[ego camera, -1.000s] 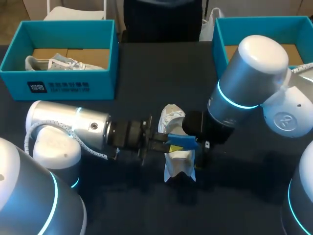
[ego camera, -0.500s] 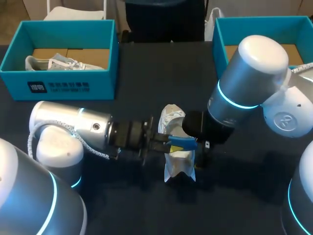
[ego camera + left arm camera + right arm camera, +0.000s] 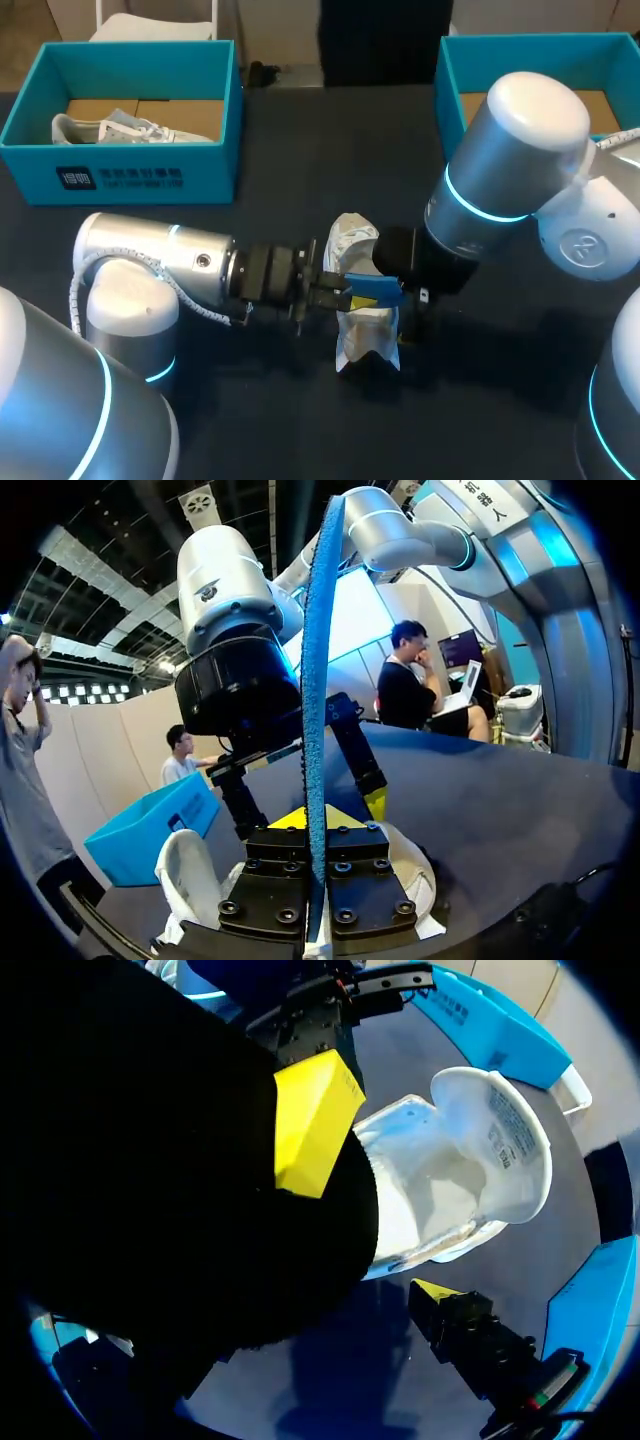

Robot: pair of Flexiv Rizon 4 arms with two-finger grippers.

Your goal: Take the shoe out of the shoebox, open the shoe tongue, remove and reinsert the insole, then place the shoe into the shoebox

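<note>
At the middle of the dark tabletop (image 3: 300, 170) lies the white shoe (image 3: 362, 335), outside both boxes, with its opening turned upward. From the left side the left arm (image 3: 160, 265) reaches in low across the tabletop, and the left claw (image 3: 335, 290) sits just beside the shoe, pinched narrow on the blue insole (image 3: 378, 288). Seen from the left wrist, the insole stands on edge between that claw's black finger blocks and runs straight out ahead of them, over the shoe; I cannot tell whether any part of it is inside the shoe. The right arm (image 3: 510, 170) comes in from the right, and the right claw (image 3: 372, 1205) is down at the shoe, spread wide, with the shoe between its fingers. One yellow tip lies against the shoe's side, while the other sits just short of the opposite side, so this claw holds nothing. From the right wrist the shoe's pale lining shows, and its tongue is folded up and back with a printed label on the inner face. A teal left shoebox (image 3: 120, 165) stands at the far left of the tabletop with a second shoe (image 3: 120, 128) lying inside it. The teal right shoebox (image 3: 450, 80) stands at the far right, and both boxes are well apart from the white shoe.
</note>
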